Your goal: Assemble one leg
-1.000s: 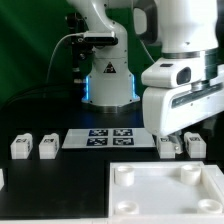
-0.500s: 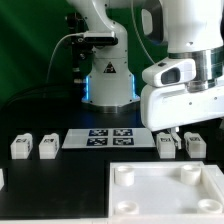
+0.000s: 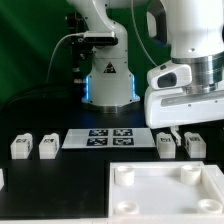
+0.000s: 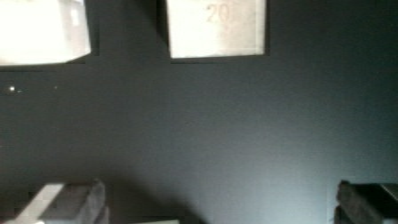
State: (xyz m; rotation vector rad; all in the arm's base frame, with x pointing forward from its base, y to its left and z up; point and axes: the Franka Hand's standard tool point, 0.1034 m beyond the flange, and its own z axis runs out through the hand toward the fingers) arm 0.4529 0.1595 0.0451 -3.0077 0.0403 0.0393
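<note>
Several identical white legs stand in a row on the black table. Two are at the exterior view's left [image 3: 19,147] [image 3: 47,147], and two are at its right [image 3: 167,145] [image 3: 196,145]. My gripper [image 3: 186,129] hangs just above the two right legs and touches neither. In the wrist view, two white legs [image 4: 39,30] [image 4: 219,28] show on the dark table beyond the gripper [image 4: 217,205]. Its fingertips [image 4: 63,205] stand wide apart with only bare table between them. The gripper is open and empty.
The large white square tray-like piece with corner sockets [image 3: 165,196] lies at the front right. The marker board [image 3: 100,138] lies in the middle between the leg pairs. A small white part [image 3: 2,178] shows at the left edge. The arm's base [image 3: 108,80] stands behind.
My gripper has drifted toward the exterior view's right and slightly up, staying open above the right pair of legs. No part has moved.
</note>
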